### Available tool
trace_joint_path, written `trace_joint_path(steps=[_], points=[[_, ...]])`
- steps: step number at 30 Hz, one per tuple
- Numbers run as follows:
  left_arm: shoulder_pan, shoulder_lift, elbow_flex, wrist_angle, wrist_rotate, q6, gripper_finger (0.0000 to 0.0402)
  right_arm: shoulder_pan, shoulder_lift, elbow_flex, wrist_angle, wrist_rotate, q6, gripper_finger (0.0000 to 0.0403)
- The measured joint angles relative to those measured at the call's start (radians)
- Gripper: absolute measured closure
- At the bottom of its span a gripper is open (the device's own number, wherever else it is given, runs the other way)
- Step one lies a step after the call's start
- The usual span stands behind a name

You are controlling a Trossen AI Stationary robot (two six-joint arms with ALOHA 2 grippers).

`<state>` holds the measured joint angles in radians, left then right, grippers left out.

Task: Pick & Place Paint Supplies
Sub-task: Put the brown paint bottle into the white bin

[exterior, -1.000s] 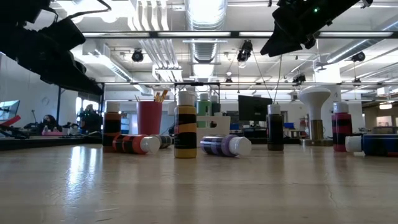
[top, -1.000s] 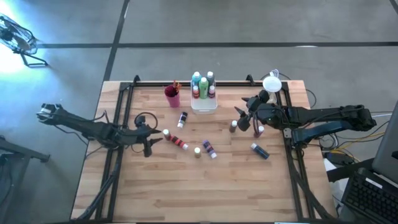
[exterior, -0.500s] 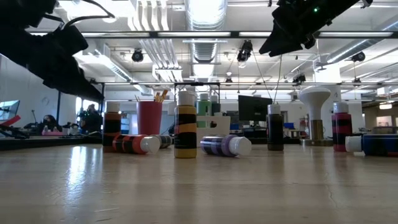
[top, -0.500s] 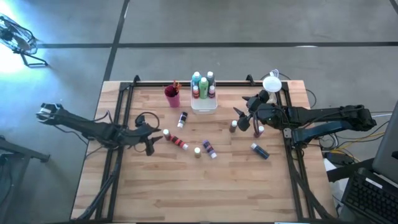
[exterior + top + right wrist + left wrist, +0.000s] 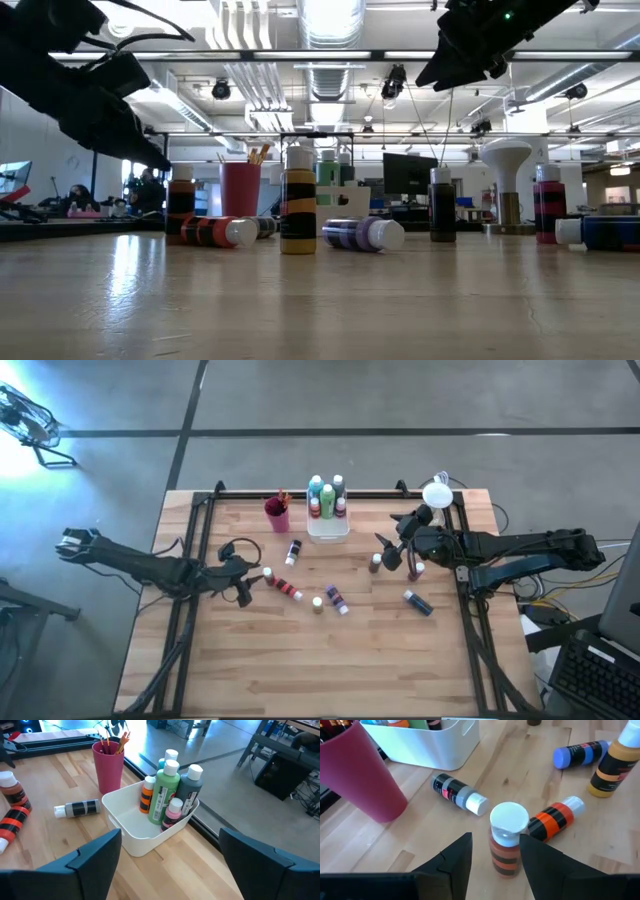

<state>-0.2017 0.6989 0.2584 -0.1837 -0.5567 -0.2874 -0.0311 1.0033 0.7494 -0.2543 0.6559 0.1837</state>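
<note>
An upright orange-and-brown striped paint bottle (image 5: 506, 851) with a white cap stands on the table (image 5: 267, 574). My left gripper (image 5: 495, 840) is open, and its fingers stand on either side of this bottle, just short of it (image 5: 243, 588). My right gripper (image 5: 392, 547) is open and hovers above the table's right part, facing the white tray (image 5: 150, 827). More bottles lie or stand around: red (image 5: 287, 589), grey-black (image 5: 294, 551), ochre (image 5: 318, 603), purple (image 5: 337, 599), blue (image 5: 418, 602), dark (image 5: 375, 562).
The white tray (image 5: 328, 528) at the far edge holds several upright bottles. The magenta cup (image 5: 277, 515) with brushes stands to its left. A red upright bottle (image 5: 416, 569) stands by the right arm. A white lamp-like object (image 5: 437, 494) sits at the far right corner. Bare wood fills the near half.
My left gripper has moved toward the table's right, closing on the upright orange-and-brown bottle, and has come down a little in the low view. The bottles have stayed where they were.
</note>
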Motion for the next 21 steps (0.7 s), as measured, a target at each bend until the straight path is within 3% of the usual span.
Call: trace_joint_path(steps=[11, 21], points=[[0.002, 0.029, 0.000, 0.043, 0.046, 0.005, 0.0146, 0.000, 0.000, 0.000, 0.000, 0.001, 0.000, 0.0074], [0.004, 0.111, 0.000, 0.150, 0.047, 0.059, 0.0144, 0.000, 0.000, 0.000, 0.001, 0.001, -0.002, 0.0107]])
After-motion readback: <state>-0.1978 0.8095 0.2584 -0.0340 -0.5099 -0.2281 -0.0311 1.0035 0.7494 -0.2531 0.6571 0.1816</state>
